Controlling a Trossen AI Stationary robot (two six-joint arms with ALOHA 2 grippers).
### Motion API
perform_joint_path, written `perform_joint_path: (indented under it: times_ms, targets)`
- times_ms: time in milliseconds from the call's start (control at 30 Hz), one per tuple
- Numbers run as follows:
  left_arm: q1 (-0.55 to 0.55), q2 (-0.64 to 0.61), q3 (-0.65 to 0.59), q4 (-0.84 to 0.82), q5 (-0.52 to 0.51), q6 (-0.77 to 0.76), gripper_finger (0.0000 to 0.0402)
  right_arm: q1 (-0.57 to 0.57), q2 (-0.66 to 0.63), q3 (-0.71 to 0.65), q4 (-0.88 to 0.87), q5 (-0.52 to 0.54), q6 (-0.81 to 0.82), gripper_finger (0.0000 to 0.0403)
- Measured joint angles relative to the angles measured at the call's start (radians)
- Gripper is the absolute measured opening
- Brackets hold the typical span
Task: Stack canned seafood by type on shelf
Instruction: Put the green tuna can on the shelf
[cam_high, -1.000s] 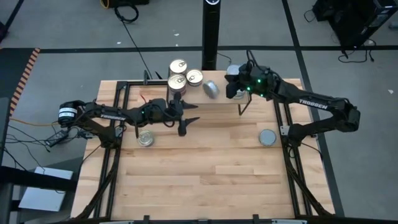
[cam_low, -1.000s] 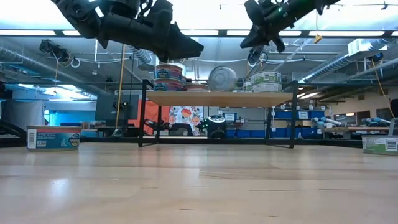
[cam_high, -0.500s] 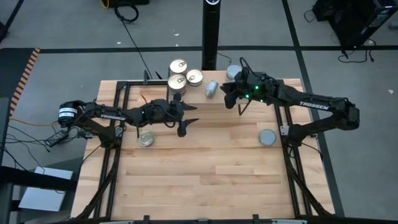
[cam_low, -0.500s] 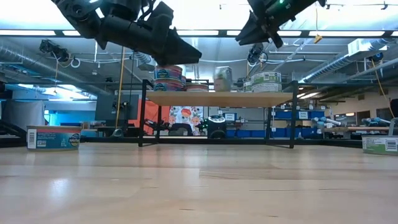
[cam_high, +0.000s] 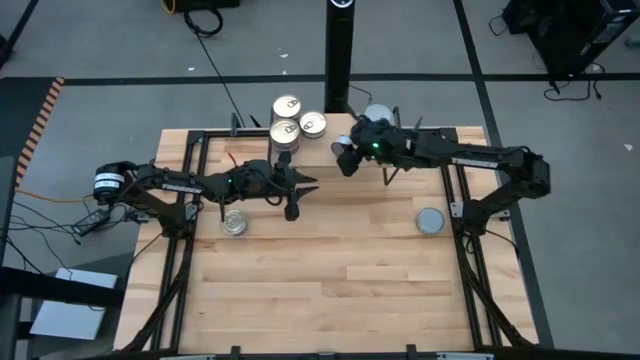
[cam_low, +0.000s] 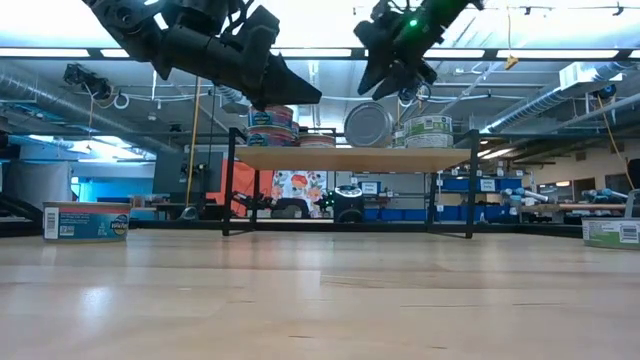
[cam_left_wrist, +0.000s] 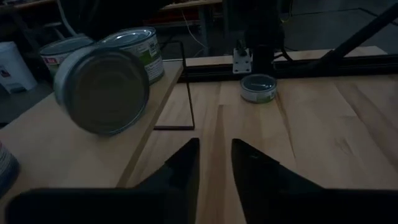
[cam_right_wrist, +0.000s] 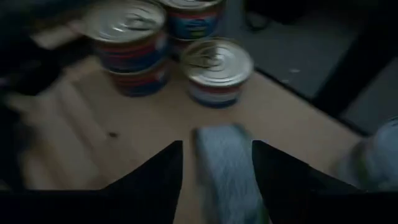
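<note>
The shelf (cam_low: 300, 158) carries gold-topped tins (cam_high: 285, 130) at its left end, two of them stacked, and green-labelled tins (cam_low: 428, 130) at its right end. Between them a blue-grey tin (cam_low: 368, 125) stands on its rim, flat face toward the near edge. My right gripper (cam_high: 345, 158) is open, slanting down over this tin, one finger on each side (cam_right_wrist: 224, 168). My left gripper (cam_high: 295, 190) hovers in front of the shelf's left half, fingers a narrow gap apart, nothing between them (cam_left_wrist: 214, 162). My right gripper has a finger on either side of the upright tin's flat faces (cam_right_wrist: 239, 162), coming from above and from the table's right. Whether either finger touches the tin, I cannot tell.
One tin (cam_high: 234, 222) sits on the table at the left, below my left arm, and another (cam_high: 430, 220) at the right near the black frame. A black post (cam_high: 338, 60) stands behind the shelf. The table's near half is bare wood.
My right gripper has moved toward the table's left along the shelf to the loose tin, has rolled, and has opened. The tin has turned about on its rim and now shows its flat face toward the near edge. My left gripper's fingers have drawn closer together.
</note>
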Motion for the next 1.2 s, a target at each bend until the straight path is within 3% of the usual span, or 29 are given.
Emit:
perform_joint_path:
  times_ms: [200,467,933,1200]
  targets:
    - [0.0,0.0,0.0,-0.024,0.0,0.002,0.0074,0.0,0.107,0.16,-0.188,0.028,-0.09,0.0214]
    - [-0.002,0.0,0.0,-0.056,0.001,0.002,0.0073,-0.026,0.173,0.235,-0.348,0.023,-0.099,0.0186]
    - [-0.002,0.0,0.0,-0.059,0.001,0.002,0.0073,-0.061,0.172,0.233,-0.331,-0.019,-0.134,0.0053]
    - [-0.002,0.0,0.0,-0.061,0.0,0.002,0.0073,-0.025,0.171,0.314,-0.351,0.012,-0.158,0.0051]
